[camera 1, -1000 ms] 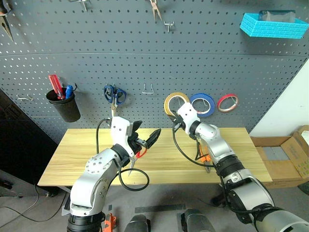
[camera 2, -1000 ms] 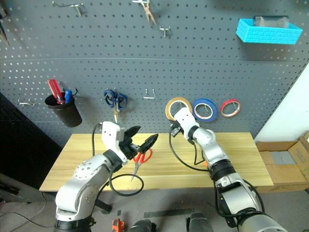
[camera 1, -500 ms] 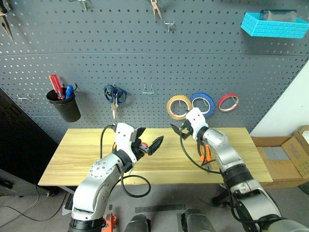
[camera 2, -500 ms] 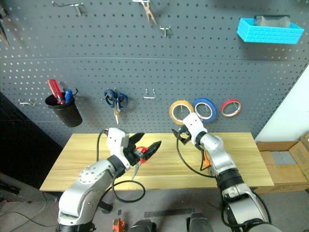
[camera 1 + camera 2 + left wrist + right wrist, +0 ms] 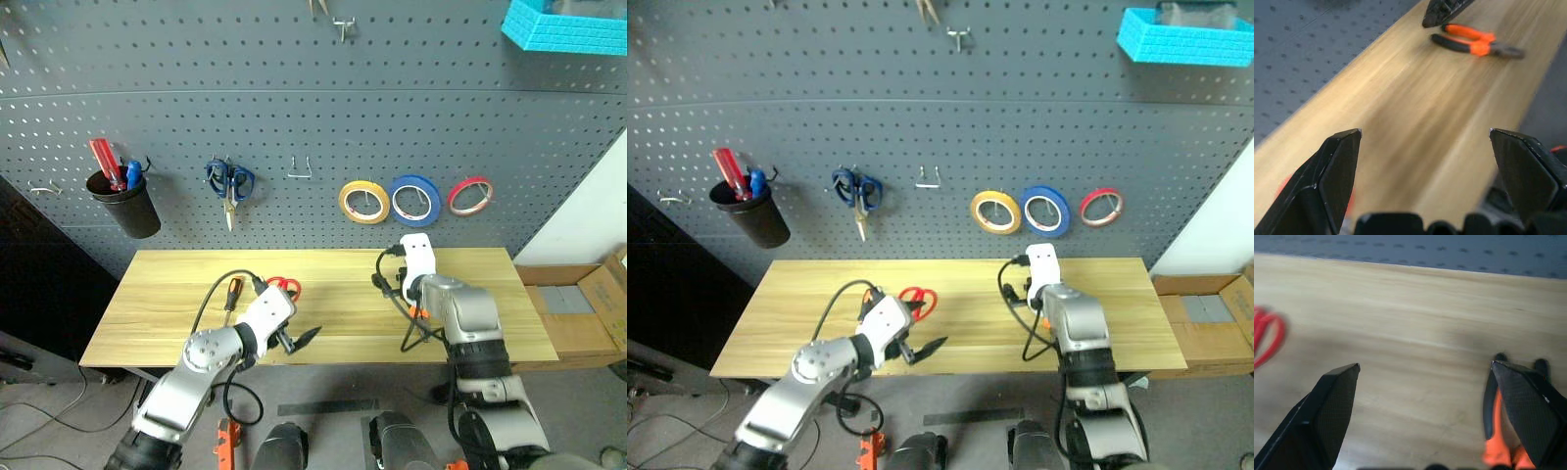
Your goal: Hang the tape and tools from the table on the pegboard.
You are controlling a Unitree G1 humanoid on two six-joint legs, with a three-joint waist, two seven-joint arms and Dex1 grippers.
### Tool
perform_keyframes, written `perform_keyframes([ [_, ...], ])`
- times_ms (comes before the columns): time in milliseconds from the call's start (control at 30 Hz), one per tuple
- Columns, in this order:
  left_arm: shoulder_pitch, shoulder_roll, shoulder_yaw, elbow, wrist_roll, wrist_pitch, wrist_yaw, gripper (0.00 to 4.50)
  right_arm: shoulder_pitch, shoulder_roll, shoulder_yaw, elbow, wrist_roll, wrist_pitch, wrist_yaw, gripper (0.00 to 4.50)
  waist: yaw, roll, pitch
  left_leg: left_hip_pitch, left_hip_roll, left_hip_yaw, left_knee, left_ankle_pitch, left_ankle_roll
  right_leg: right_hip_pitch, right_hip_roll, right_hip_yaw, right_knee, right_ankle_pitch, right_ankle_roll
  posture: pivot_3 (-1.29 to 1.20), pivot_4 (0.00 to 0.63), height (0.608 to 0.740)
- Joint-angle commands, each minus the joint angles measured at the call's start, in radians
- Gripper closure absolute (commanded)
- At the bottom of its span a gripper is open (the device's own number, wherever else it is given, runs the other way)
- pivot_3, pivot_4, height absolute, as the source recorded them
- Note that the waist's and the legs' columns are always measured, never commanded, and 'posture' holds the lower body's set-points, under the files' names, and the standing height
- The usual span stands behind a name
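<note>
The yellow tape point(image 5: 363, 201) hangs on a hook of the dark grey pegboard point(image 5: 294, 88). On the light wood table point(image 5: 176, 284) lie the red-handled scissors point(image 5: 284, 286), a slim screwdriver point(image 5: 232, 292) and orange-and-black pliers point(image 5: 1476, 44). My right gripper point(image 5: 1425, 364) is open and empty, low over the table, with the pliers point(image 5: 1498, 431) beside one finger. My left gripper point(image 5: 297, 338) is open and empty near the table's front edge, just in front of the scissors.
On the pegboard hang a blue tape ring point(image 5: 414, 200), a red tape ring point(image 5: 470, 195), blue-handled scissors point(image 5: 229, 183) and a black cup point(image 5: 122, 201) of tools. A blue bin point(image 5: 563, 24) sits at the upper right. Cardboard boxes point(image 5: 588, 304) stand right of the table.
My right gripper opened and left the yellow tape hanging on its hook, then came down over the pliers. My left gripper sank towards the table's front edge. The camera tilted down.
</note>
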Motion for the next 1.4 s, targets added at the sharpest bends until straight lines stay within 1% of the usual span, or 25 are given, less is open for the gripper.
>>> perform_keyframes([
  [33, -0.032, 0.005, 0.008, 0.012, 0.009, -0.052, -0.028, 0.0, -0.059, -0.021, -0.053, 0.082, -0.007, -0.024, -0.083, 0.01, -0.002, 0.0, 0.0, -0.005, 0.0, 0.001, 0.0, 0.0, 0.0, -0.005, 0.0, 0.001, 0.0, 0.001, 0.001, -0.08, 0.205, 0.74],
  [67, -0.033, 0.006, 0.008, 0.013, 0.012, -0.057, -0.031, 0.0, -0.07, -0.03, -0.048, 0.102, -0.014, -0.039, -0.095, 0.01, -0.003, 0.0, 0.0, -0.011, 0.0, 0.002, 0.0, -0.001, 0.0, -0.012, 0.0, 0.001, 0.0, 0.003, -0.003, -0.08, 0.207, 0.74],
  [233, -0.001, -0.002, 0.006, -0.014, 0.012, -0.058, -0.036, 0.0, -0.095, -0.052, -0.015, 0.14, -0.019, -0.035, -0.117, 0.01, -0.022, 0.001, 0.001, -0.03, 0.0, 0.005, -0.001, -0.003, 0.0, -0.03, -0.002, 0.001, 0.001, 0.004, -0.003, -0.08, 0.207, 0.74],
  [400, 0.04, -0.005, 0.007, -0.047, 0.017, -0.053, -0.03, 0.0, -0.065, -0.04, -0.006, 0.097, -0.006, 0.03, -0.134, 0.01, -0.031, 0.002, 0.002, -0.028, 0.001, 0.007, 0.0, -0.005, 0.003, -0.03, -0.002, 0.002, 0.001, 0.004, -0.003, -0.07, 0.204, 0.74],
  [567, 0.061, -0.001, 0.02, -0.064, 0.018, -0.049, -0.026, 0.0, -0.054, -0.014, -0.007, 0.059, 0.009, 0.074, -0.144, 0.01, -0.03, 0.003, 0.003, -0.025, 0.002, 0.005, 0.001, -0.004, 0.004, -0.025, 0.0, 0.001, 0.001, 0.004, -0.003, -0.06, 0.204, 0.74],
  [733, 0.061, -0.003, 0.031, -0.071, 0.014, -0.048, -0.017, 0.0, -0.064, -0.016, -0.002, 0.091, 0.005, 0.049, -0.149, 0.01, -0.03, 0.003, 0.004, -0.022, 0.002, 0.006, 0.001, -0.002, 0.006, -0.023, 0.002, 0.001, 0.001, 0.005, 0.0, -0.05, 0.212, 0.74],
  [867, 0.072, -0.002, 0.032, -0.097, 0.011, -0.034, -0.015, 0.0, -0.058, -0.022, 0.007, 0.111, 0.0, 0.036, -0.147, 0.01, -0.03, 0.004, 0.007, -0.022, 0.003, 0.006, 0.001, -0.002, 0.006, -0.023, 0.004, 0.001, 0.001, 0.007, -0.003, -0.04, 0.226, 0.74],
  [1100, 0.099, -0.017, 0.048, -0.157, -0.021, 0.019, -0.013, 0.0, -0.073, -0.028, 0.009, 0.192, -0.002, -0.008, -0.147, 0.01, -0.029, 0.003, 0.036, -0.023, 0.004, 0.006, 0.001, -0.002, 0.006, -0.024, 0.007, 0.001, 0.001, 0.007, -0.004, -0.03, 0.257, 0.74],
  [1233, 0.103, -0.003, 0.055, -0.184, -0.03, 0.041, -0.024, 0.0, -0.085, -0.034, 0.008, 0.222, -0.001, -0.02, -0.143, 0.01, -0.029, 0.003, 0.054, -0.023, 0.005, 0.005, 0.001, -0.002, 0.006, -0.024, 0.008, 0.002, 0.001, 0.007, -0.004, -0.02, 0.284, 0.74],
  [1400, 0.095, 0.015, 0.072, -0.223, -0.054, 0.089, -0.044, 0.0, -0.097, -0.081, 0.05, 0.315, -0.02, -0.099, -0.105, 0.01, -0.027, 0.001, 0.081, -0.024, 0.005, 0.005, 0.001, -0.002, 0.006, -0.025, 0.009, 0.001, 0.001, 0.008, -0.006, 0.0, 0.324, 0.74],
])
